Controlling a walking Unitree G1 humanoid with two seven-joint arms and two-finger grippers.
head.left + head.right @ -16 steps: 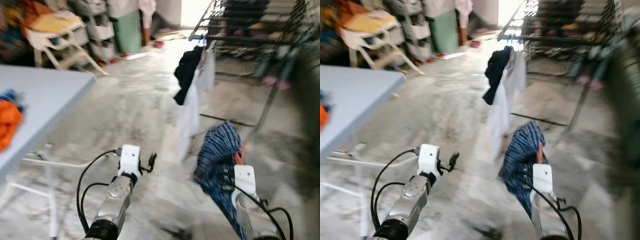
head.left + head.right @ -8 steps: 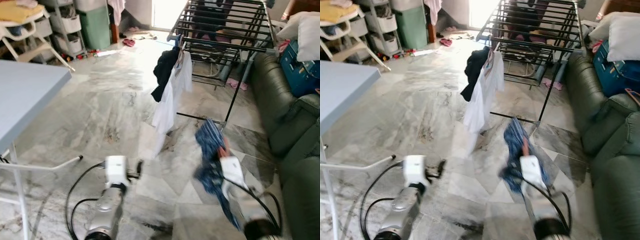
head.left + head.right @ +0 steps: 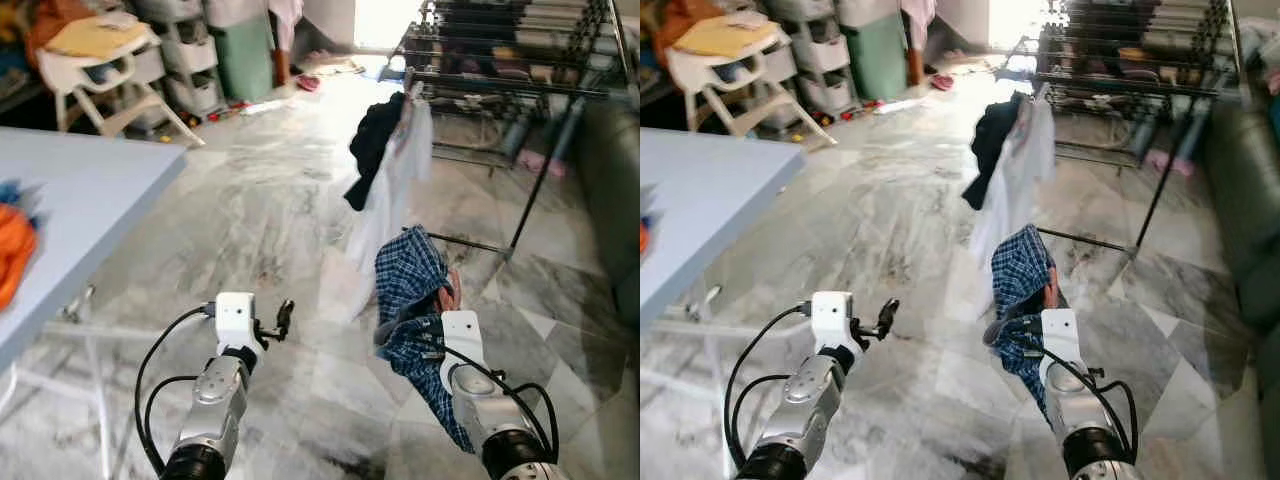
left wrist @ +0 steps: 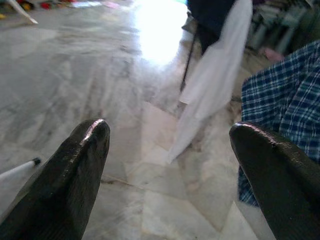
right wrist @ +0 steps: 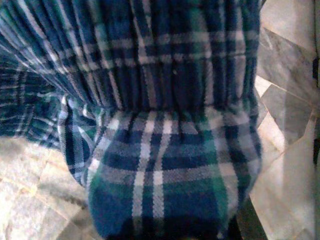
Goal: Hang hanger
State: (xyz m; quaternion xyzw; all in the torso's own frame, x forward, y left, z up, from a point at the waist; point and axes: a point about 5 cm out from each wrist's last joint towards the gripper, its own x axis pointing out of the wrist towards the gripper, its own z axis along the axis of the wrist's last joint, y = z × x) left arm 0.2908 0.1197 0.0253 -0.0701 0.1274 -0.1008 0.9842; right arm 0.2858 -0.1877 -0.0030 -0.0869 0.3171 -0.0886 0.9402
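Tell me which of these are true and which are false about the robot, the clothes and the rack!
1. The right gripper is carrying a blue checked garment. True.
2. The left gripper is squeezing a sock. False: its fingers are open with nothing between them.
3. A white garment and a dark garment hang at the end of the drying rack. True.
4. The blue checked garment is already hanging on the rack. False: it is at the right gripper, apart from the rack.
5. Something orange lies on the grey table. True.
6. The floor is covered in green carpet. False: it is pale marble tile.
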